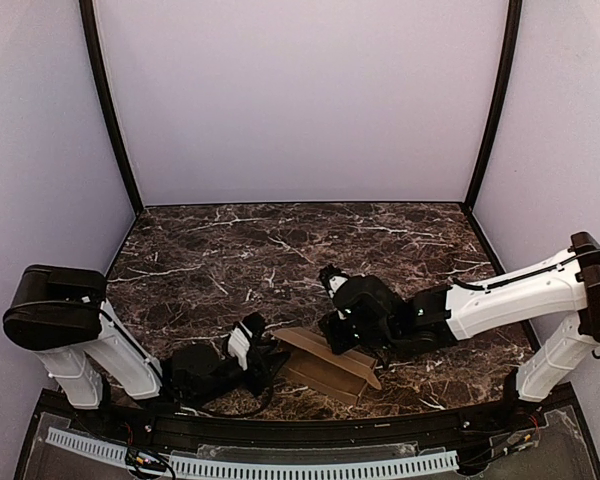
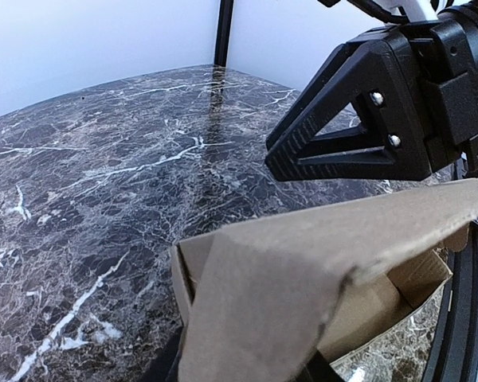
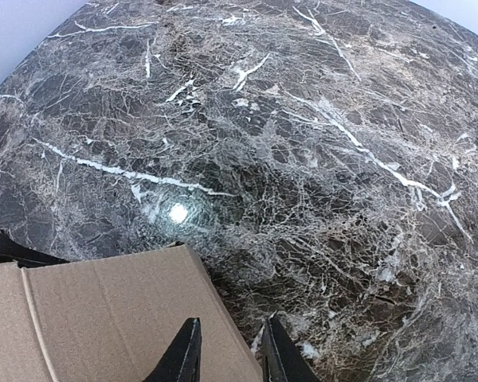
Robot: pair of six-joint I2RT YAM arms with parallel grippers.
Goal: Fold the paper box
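Observation:
The paper box (image 1: 325,368) is a brown cardboard box, partly folded, lying near the table's front edge with one long flap raised. My left gripper (image 1: 263,352) is at the box's left end. In the left wrist view the cardboard (image 2: 303,270) covers its fingers, so their state is hidden. My right gripper (image 1: 336,330) is low over the raised flap. In the right wrist view its gripper (image 3: 231,354) has the fingertips a little apart. One tip is over the cardboard panel (image 3: 95,318) and the other is past its edge, over the marble. The right gripper's black body (image 2: 366,119) also shows in the left wrist view.
The dark marble table (image 1: 280,250) is walled in by pale panels at the back and sides, with black corner posts (image 1: 110,110). A black rail with a white strip (image 1: 280,465) runs along the near edge. Both arms lie low near the front.

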